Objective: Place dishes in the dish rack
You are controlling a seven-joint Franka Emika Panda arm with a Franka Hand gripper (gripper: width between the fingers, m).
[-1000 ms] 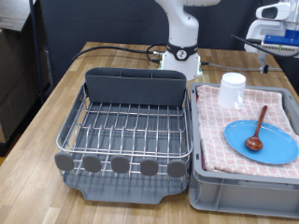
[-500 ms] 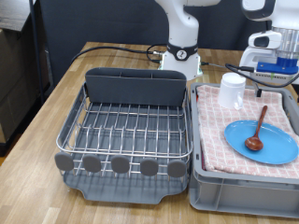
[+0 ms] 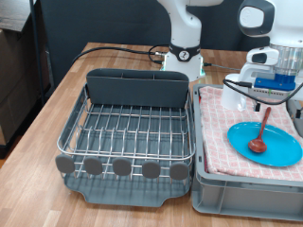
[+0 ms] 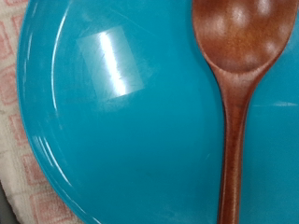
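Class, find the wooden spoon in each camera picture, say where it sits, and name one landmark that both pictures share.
Exterior view: the wooden spoon lies at the picture's right, bowl on the light-blue plate, handle running up toward the gripper above it.
Wrist view: the spoon fills one side of the picture, bowl and handle resting on the plate.
Shared landmark: the plate.

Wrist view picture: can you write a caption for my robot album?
Close-up from the robot's hand: a brown wooden spoon lying on a shiny light-blue plate, with red-checked cloth peeking out at the edge.
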